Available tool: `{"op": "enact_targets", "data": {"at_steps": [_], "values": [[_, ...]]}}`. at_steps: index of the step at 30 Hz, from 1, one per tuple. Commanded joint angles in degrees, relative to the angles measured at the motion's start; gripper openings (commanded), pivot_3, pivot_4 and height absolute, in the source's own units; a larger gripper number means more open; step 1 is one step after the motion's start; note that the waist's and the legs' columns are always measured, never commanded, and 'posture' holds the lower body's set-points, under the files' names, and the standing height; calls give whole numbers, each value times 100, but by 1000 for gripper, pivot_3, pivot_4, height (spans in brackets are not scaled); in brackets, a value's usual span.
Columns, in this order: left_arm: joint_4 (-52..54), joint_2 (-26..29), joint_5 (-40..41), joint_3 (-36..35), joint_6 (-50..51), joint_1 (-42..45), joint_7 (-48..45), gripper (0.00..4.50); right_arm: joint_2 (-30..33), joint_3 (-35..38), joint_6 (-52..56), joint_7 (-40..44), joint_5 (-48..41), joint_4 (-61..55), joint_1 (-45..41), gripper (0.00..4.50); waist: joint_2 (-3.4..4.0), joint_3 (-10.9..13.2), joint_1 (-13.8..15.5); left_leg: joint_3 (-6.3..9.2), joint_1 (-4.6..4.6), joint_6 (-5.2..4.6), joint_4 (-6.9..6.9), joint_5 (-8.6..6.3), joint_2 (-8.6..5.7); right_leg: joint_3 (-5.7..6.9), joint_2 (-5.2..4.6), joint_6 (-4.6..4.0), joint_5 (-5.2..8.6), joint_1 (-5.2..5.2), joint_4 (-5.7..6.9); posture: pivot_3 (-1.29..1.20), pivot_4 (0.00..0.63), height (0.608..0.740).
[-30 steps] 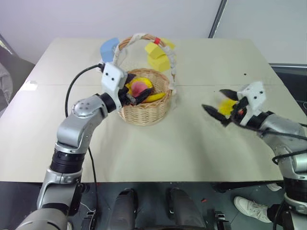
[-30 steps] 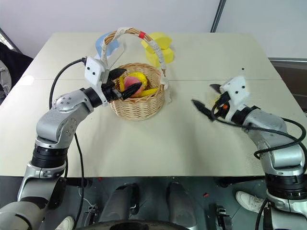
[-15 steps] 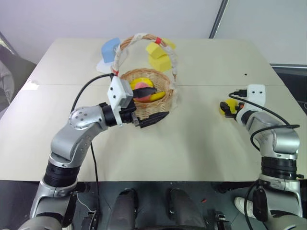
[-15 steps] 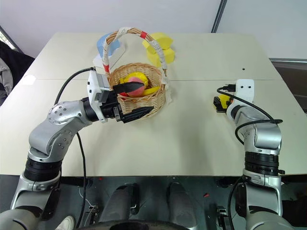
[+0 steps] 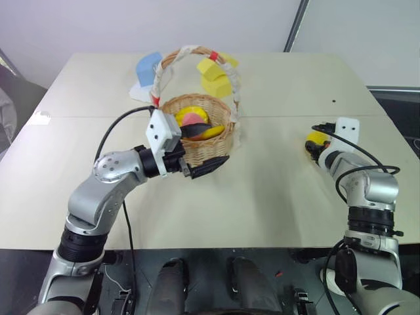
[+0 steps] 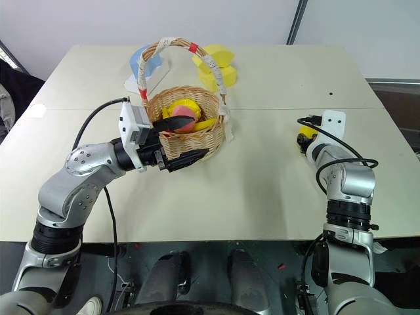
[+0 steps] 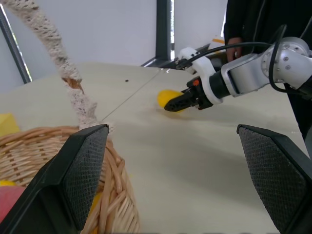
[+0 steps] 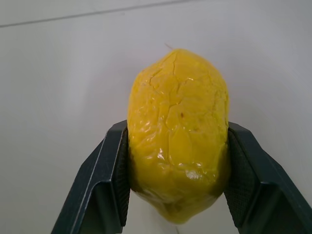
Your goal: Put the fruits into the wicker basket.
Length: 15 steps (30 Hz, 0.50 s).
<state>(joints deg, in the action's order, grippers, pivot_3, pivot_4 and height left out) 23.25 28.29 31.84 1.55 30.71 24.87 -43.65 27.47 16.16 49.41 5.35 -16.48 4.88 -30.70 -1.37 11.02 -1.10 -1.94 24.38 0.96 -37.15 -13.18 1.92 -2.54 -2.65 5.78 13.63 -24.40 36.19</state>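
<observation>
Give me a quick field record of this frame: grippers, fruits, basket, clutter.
left gripper: fingers wide open, holding nothing, at the near side of the wicker basket
right gripper: fingers closed on both sides of the yellow lemon, on the table at the robot's right
in basket: pink-red peach, bananas
behind basket: yellow foam shape, blue block
left to do: lemon into basket

- Lighting: bright, even, diffuse; apparently overhead.
- Shadows: soft, short, under the wicker basket [image 5: 200, 128] on the table [image 5: 262, 197].
- Glare: mild sheen on the lemon [image 8: 178, 134].
- Focus: left fingers [image 7: 85, 170] blurred close-up; background soft.
</observation>
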Motion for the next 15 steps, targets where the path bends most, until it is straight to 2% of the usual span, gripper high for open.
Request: {"op": "enact_targets", "data": {"at_steps": [1, 4, 7, 9, 12, 15], "values": [[25, 221, 96, -498, -96, -186, -4, 4500, 618, -522, -578, 697, 308, -961, 280, 1969, 1, 1, 1, 1, 0, 0, 0, 0, 0, 0, 0, 0, 0, 0, 0, 0, 150, 740], [-173, 502, 164, -1106, -309, -753, -185, 4500, 1420, -1056, -1404, 2541, -165, -2481, 881, 1969, 14, 3, -21, -2, 1, -2, 5, -1, 0, -1, -1, 4, 3, -4, -2, 0, 150, 740], [-256, 643, 347, -1516, -389, -1093, -297, 4500, 1480, -1060, -1221, 3307, -1116, -3392, 898, 1969, 10, 3, -79, 4, -5, -13, 7, -8, 12, -1, 13, 6, 4, -4, 1, 0, 150, 740], [-272, 710, 390, -1704, -400, -1267, -334, 4500, 1144, -1332, -942, 3253, -1417, -3587, 446, 1969, 7, 3, -120, 10, -4, -13, 2, -8, 16, 5, 15, -1, 1, -2, 3, 0, 150, 740], [-282, 742, 342, -1787, -458, -1379, -267, 4500, 565, -2095, -762, 2870, -1032, -3420, -276, 1969, 5, 2, -138, 5, -10, -8, -7, -5, 15, 3, 11, -42, -1, 0, 3, 0, 150, 740], [-160, 685, 377, -1822, -458, -1443, -148, 4500, -556, -2786, -468, 2034, -505, -2526, -1146, 1969, 1, -2, -149, 4, -11, -6, -9, -4, 15, 2, 10, -50, -3, 0, 2, 0, 150, 740]]}}
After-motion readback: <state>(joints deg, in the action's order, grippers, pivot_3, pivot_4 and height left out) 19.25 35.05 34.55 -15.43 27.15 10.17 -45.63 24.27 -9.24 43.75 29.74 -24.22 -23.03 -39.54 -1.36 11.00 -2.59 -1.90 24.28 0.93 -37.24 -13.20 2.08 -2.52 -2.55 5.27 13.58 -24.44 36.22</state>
